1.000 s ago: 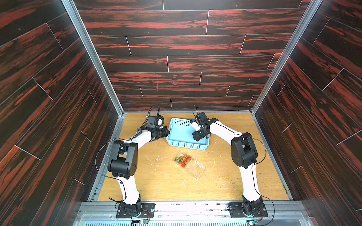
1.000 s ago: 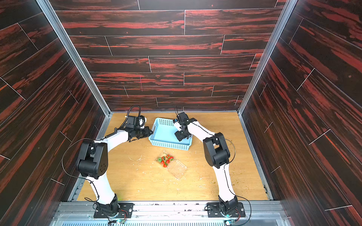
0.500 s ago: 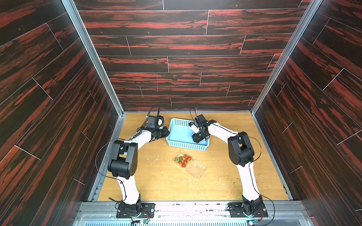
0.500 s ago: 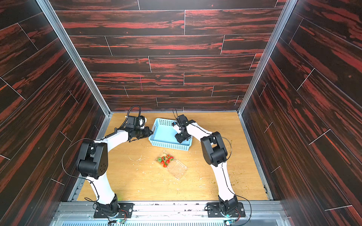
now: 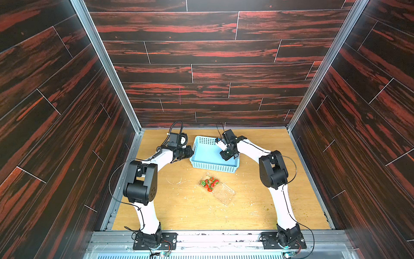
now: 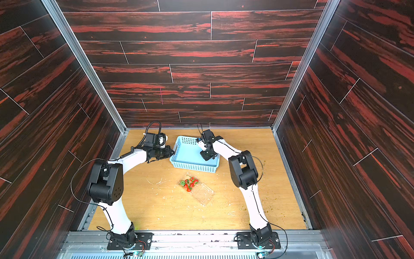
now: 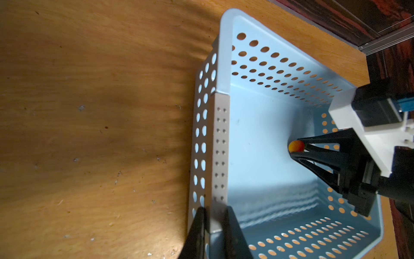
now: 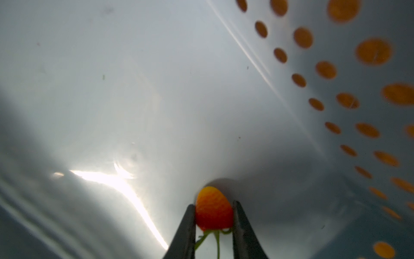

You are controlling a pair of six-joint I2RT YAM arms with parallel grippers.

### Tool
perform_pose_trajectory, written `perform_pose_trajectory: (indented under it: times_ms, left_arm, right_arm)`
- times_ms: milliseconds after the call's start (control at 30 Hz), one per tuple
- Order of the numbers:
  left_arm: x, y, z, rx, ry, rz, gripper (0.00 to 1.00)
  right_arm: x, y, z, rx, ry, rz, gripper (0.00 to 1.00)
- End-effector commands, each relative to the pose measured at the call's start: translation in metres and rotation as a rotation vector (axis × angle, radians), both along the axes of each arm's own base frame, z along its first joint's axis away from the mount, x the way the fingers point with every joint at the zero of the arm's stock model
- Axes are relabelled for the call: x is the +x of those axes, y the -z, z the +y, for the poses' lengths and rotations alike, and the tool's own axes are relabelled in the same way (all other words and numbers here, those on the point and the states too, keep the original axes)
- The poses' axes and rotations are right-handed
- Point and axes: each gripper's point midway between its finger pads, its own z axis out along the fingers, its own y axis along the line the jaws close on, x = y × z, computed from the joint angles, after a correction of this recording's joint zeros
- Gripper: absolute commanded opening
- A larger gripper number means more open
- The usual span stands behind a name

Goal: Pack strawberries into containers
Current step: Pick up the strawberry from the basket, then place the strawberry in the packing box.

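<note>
Right wrist: we see right gripper [image 8: 214, 205] pinching a berry [image 8: 212, 216] inside the basket [image 8: 134, 89]; our left gripper [image 7: 214, 214] is clamped on its rim

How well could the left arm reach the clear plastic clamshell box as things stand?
Probably not yet: the jaws of the left arm are clamped on the side wall of the light blue perforated plastic basket. Once they let go, nothing visible stands between them and the clear plastic clamshell box.
</note>
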Motion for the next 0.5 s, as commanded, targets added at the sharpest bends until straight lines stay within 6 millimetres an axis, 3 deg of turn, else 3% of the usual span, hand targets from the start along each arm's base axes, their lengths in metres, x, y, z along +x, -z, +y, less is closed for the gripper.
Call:
perform_pose_trajectory:
  times_ms: [0,267,467]
  left_arm:
    - [0.008,-0.044,0.0,-0.017,0.008,-0.099,0.09]
    - [0.009,-0.042,-0.001,-0.022,0.007,-0.1,0.09]
    - [0.011,-0.04,-0.001,-0.024,0.002,-0.101,0.09]
  right_arm:
    - [0.004,0.001,-0.004,-0.013,0.027,0.007,0.15]
    - [0.01,-0.068,0.003,0.079,0.053,-0.094,0.11]
    - [-0.008,-0.121,0.014,0.178,0.009,-0.144,0.11]
